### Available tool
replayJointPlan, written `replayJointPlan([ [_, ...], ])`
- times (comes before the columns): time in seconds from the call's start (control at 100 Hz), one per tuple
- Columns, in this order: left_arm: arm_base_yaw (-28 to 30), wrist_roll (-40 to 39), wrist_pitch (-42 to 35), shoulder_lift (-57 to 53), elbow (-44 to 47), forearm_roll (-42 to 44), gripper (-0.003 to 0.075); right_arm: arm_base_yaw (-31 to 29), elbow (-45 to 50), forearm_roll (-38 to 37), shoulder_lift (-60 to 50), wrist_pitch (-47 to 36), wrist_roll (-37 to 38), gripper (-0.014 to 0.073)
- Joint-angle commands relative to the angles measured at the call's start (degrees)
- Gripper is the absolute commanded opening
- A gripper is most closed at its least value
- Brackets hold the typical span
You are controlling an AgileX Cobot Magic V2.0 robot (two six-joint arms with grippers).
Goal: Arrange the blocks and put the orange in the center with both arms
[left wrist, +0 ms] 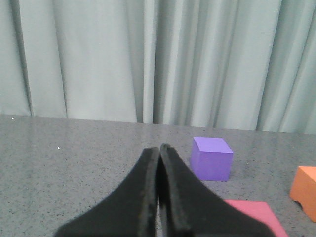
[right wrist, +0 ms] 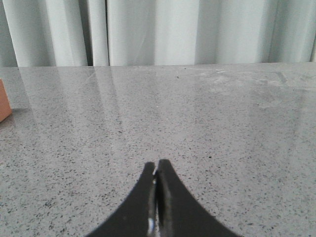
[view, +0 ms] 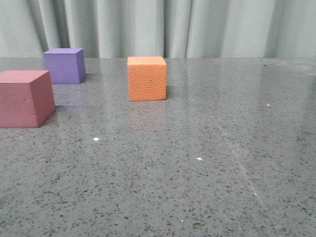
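Ahead, the front view shows no arm of mine, only the grey speckled table (view: pixel 207 163) with three cubes: the orange (view: pixel 147 78) just left of centre in the upper half, the purple cube (view: pixel 64 65) at upper left near the curtain (view: pixel 197 27), and the pink cube (view: pixel 24 98) at the left edge, nearer the camera; all three stand apart. Next, the left wrist view: my left gripper (left wrist: pixel 159 150) is clenched, fingers pressed together on nothing, with purple (left wrist: pixel 211 158) right of centre, pink (left wrist: pixel 254 215) at lower right and orange (left wrist: pixel 306 190) cut by the right edge. Lastly, the right wrist view: my right gripper (right wrist: pixel 157 168) is likewise clenched and empty over bare table, a sliver of orange (right wrist: pixel 4 101) at the left edge.
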Motion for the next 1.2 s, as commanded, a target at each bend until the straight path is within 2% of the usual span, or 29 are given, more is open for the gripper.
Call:
replayJointPlan([
  [0.0, 0.0, -0.2, 3.5, 6.0, -8.6, -3.2, -0.0019, -0.2, -0.8, 0.0, -1.2, -5.2, -0.4, -0.0067],
  [0.24, 0.0, -0.1, 25.4, 20.6, -26.3, -4.2, -0.0019, -0.2, -0.8, 0.0, -1.2, -5.2, -0.4, -0.0067],
  [0.32, 0.0, 2.0, 28.2, 24.0, -29.1, -4.2, -0.0019, -0.2, -0.8, 0.0, -1.2, -5.2, -0.4, -0.0067],
  [0.62, 0.0, 2.9, 28.6, 28.9, -29.7, -5.2, -0.0019, -0.2, -0.8, 0.0, -1.2, -5.2, -0.4, -0.0067],
  [1.04, 0.0, 2.9, 28.9, 29.3, -29.7, -5.3, -0.0013, -0.2, -0.8, 0.0, -1.2, -5.2, -0.4, -0.0067],
  [1.11, 0.0, 2.9, 28.9, 29.3, -29.7, -5.3, 0.0036, -0.2, -0.8, 0.0, -1.2, -5.2, -0.4, -0.0067],
  [1.16, 0.0, 2.9, 28.9, 29.3, -29.7, -5.3, 0.0108, -0.2, -0.8, 0.0, -1.2, -5.2, -0.4, -0.0067],
  [1.19, 0.0, 2.9, 28.8, 29.3, -29.7, -5.3, 0.0176, -0.2, -0.8, 0.0, -1.2, -5.2, -0.4, -0.0067],
])
